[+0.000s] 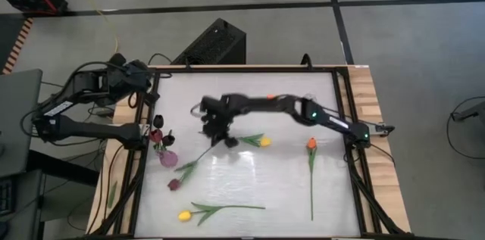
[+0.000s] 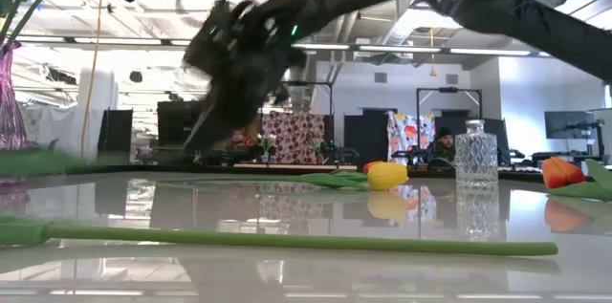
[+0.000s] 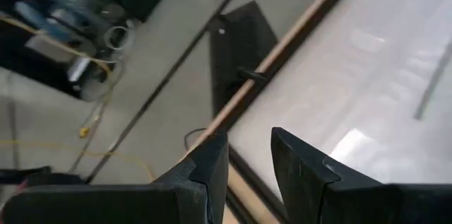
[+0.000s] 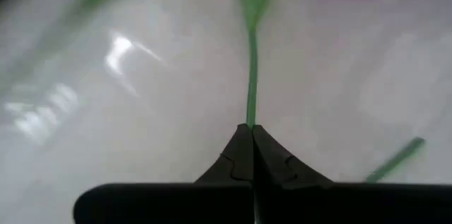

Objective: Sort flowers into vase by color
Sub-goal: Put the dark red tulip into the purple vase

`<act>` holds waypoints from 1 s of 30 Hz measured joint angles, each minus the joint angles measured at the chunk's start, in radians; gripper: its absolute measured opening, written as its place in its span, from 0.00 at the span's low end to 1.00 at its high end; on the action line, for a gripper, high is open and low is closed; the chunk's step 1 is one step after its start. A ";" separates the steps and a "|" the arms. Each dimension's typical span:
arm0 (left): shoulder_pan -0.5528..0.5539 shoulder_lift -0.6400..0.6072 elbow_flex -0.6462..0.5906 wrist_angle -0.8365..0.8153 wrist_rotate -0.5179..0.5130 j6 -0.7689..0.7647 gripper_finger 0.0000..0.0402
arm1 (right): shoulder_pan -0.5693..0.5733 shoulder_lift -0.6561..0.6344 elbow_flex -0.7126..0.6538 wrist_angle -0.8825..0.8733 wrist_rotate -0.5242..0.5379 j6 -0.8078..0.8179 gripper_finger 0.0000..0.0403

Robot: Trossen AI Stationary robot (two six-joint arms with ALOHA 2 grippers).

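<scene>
Sorting underway: maroon tulips already stand in the pink vase at nine o'clock, while the right gripper, fingers pinched on a maroon tulip's stem, works at centre; left gripper moves, fingers narrowly parted; yellow and orange tulips remain.

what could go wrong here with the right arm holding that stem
The right gripper pinches only the tip of a thin green stem, so the flower could slip or swing as it lifts. The pink vase already holds maroon flowers near the table's edge, so a long dangling stem might knock it. The left gripper is moving by the table's corner.
</scene>
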 joint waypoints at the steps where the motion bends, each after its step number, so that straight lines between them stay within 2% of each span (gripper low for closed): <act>1: 0.000 -0.006 0.000 0.000 -0.026 -0.004 0.24 | -0.014 -0.028 -0.003 -0.046 -0.028 -0.022 0.04; 5: 0.000 -0.029 0.000 0.065 -0.189 0.006 0.24 | -0.068 -0.112 -0.037 -0.212 -0.215 -0.120 0.04; 7: 0.000 -0.047 0.000 0.136 -0.206 0.048 0.24 | -0.099 -0.149 -0.063 -0.289 -0.322 -0.186 0.04; 11: 0.000 -0.079 0.000 0.304 -0.086 0.170 0.24 | -0.159 -0.254 -0.136 -0.453 -0.584 -0.418 0.04; 15: 0.000 -0.084 0.000 0.417 0.029 0.239 0.24 | -0.191 -0.327 -0.227 -0.630 -0.877 -0.819 0.04; 17: 0.000 -0.082 0.000 0.448 0.093 0.276 0.24 | -0.196 -0.362 -0.260 -0.668 -0.900 -0.978 0.04; 20: 0.000 -0.070 0.000 0.497 0.294 0.333 0.24 | -0.172 -0.404 -0.276 -0.617 -0.914 -1.037 0.04; 23: -0.001 -0.045 0.000 0.569 0.522 0.354 0.24 | -0.121 -0.419 -0.277 -0.512 -0.915 -1.007 0.04; 25: -0.001 -0.019 0.000 0.610 0.626 0.353 0.24 | -0.097 -0.432 -0.279 -0.453 -0.913 -0.971 0.04; 28: -0.001 0.021 0.000 0.639 0.722 0.357 0.24 | -0.101 -0.476 -0.277 -0.365 -0.913 -0.895 0.04; 30: -0.001 0.044 0.000 0.640 0.743 0.367 0.24 | -0.113 -0.503 -0.276 -0.301 -0.849 -0.789 0.04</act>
